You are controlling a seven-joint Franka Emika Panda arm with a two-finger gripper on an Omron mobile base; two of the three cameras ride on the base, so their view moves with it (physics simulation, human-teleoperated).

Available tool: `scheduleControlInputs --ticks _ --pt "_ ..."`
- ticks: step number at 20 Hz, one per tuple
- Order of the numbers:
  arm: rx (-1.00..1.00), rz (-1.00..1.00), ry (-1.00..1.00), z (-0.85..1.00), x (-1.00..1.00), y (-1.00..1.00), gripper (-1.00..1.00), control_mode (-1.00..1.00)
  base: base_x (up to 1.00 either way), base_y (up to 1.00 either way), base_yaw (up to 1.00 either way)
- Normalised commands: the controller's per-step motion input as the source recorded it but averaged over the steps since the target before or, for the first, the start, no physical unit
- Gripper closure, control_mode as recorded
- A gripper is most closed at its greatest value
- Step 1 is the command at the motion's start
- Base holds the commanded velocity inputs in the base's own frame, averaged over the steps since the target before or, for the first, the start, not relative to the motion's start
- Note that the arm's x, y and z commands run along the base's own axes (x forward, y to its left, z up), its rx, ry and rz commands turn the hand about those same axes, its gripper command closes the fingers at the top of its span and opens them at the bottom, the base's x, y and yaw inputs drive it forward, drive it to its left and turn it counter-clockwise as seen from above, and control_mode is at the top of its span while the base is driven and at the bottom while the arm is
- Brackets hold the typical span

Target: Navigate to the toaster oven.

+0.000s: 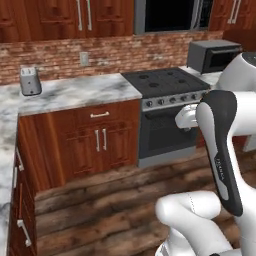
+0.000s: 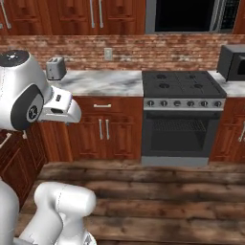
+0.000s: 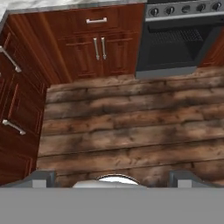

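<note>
The toaster oven point(image 1: 215, 54) is a boxy dark grey appliance with a dark glass front. It stands on the marble counter just right of the stove, at the far right of the right base view point(image 2: 233, 61), where the frame edge cuts it off. My gripper point(image 3: 113, 178) points down at the wooden floor in front of the cabinets. Its two dark fingertips point(image 3: 41, 177) are set wide apart, open, with nothing between them. The arm is folded close over the base, well short of the counter.
A black stove point(image 1: 165, 82) with an oven door point(image 2: 181, 131) sits in the middle of the counter run. A small silver slot toaster point(image 1: 30, 81) stands at the far left on the marble counter point(image 2: 110, 81). Red-brown cabinets point(image 3: 17, 100) wrap the left corner. Wooden floor point(image 3: 131, 127) lies ahead.
</note>
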Motion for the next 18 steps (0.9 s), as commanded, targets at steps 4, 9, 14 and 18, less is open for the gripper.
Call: scheduleControlInputs --ticks 4,9,14,18 --pt "0.00 0.00 0.00 0.00 0.00 0.00 -1.00 1.00 1.00 -0.17 0.06" --pt "0.00 0.00 0.00 0.00 0.00 0.00 -1.00 1.00 1.00 -0.83 0.08" --pt "0.00 0.00 0.00 0.00 0.00 0.00 -1.00 1.00 1.00 -1.00 0.00" --pt "0.00 0.00 0.00 0.00 0.00 0.00 -1.00 1.00 0.87 -1.00 0.00"
